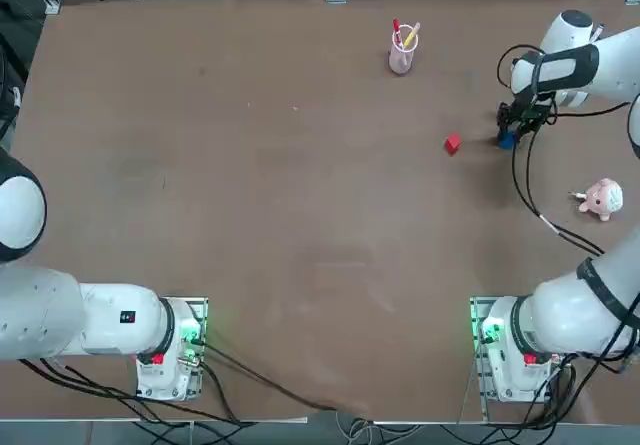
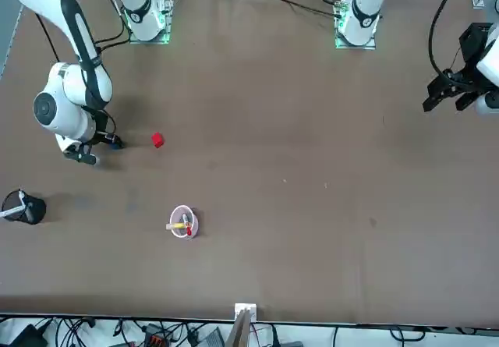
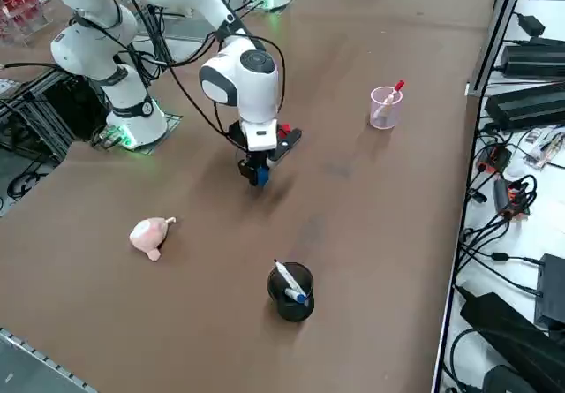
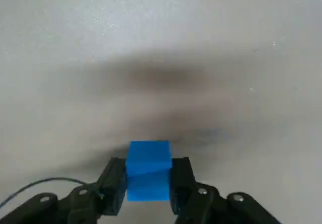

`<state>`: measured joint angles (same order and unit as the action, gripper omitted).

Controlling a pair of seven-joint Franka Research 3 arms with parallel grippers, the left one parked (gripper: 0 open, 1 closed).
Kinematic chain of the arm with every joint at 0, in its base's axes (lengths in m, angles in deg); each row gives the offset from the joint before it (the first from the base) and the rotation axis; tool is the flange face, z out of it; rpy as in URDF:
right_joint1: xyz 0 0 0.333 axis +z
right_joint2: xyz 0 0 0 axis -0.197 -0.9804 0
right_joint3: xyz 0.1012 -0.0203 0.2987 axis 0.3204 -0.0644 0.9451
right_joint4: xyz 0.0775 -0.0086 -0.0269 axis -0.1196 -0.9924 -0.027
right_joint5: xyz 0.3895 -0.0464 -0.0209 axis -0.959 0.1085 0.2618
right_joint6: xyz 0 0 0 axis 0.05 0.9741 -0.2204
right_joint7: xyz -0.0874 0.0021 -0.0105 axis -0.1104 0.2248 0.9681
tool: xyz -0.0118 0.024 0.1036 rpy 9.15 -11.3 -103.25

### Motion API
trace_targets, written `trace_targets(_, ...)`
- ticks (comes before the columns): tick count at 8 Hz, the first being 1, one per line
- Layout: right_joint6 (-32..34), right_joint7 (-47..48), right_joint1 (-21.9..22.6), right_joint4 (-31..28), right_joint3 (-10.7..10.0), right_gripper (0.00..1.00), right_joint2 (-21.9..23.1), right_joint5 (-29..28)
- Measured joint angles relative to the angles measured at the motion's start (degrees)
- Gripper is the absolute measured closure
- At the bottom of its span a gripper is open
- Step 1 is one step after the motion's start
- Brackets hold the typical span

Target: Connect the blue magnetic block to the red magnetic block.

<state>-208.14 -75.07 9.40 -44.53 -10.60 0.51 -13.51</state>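
Judging by its look, the blue block (image 4: 148,171) your right gripper (image 4: 148,183) clamps by opposite flat faces, right of the red block (image 1: 452,144) in the top view, is light, rigid and probably slick.

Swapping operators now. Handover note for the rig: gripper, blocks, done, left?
Right gripper: shut on the blue block, down at the table on the robot's far right side.
Red block: loose on the table, a short way to the robot's left of the blue block, not touching it.
Done: blue block grasped.
Left: carry it over to the red block until the two join, then release.
Nearby, off the direct path: pink cup with pens, pink plush, black pen holder.
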Motion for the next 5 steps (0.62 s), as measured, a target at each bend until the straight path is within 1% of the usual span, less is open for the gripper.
trace_targets(2,-0.2,0.0,0.6,0.4,0.6,0.53,0.0,0.0)
trace_targets(5,-0.3,0.0,3.5,1.2,1.1,0.53,0.1,0.0)
